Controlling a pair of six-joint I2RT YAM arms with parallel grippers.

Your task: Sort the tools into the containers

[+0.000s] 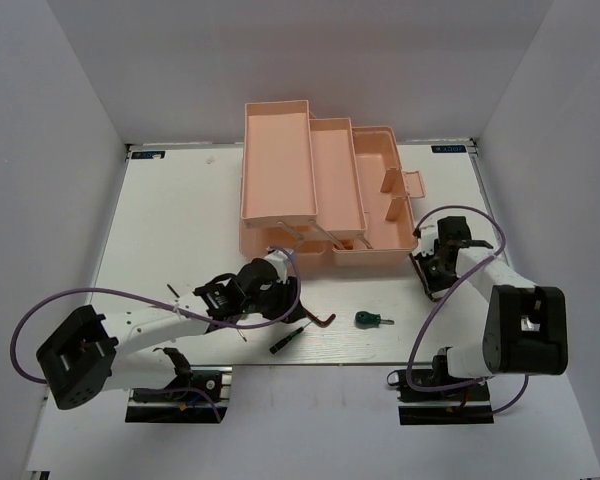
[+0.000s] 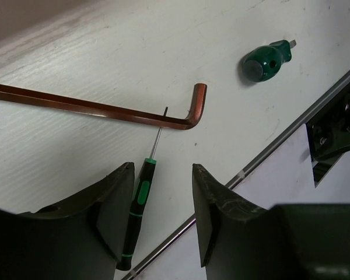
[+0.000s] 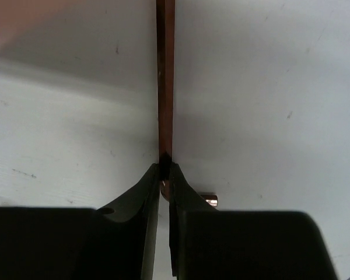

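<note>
Screwdriver (image 2: 137, 213), black-and-green, lay on the table (image 2: 105, 70) under the left pincer (image 2: 161, 175), which hung released astride it; pick-up step, I judged. Next called for lowering and closing squarely on the handle. Right pincer (image 3: 165, 169) clenched a thin hex key (image 3: 165, 76) beside the toolbox (image 1: 380, 256).

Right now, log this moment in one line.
left gripper open over black-green screwdriver | right gripper shut on thin copper bar | toolbox open

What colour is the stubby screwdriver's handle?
Dark green; the stubby screwdriver shows best in the left wrist view.
</note>
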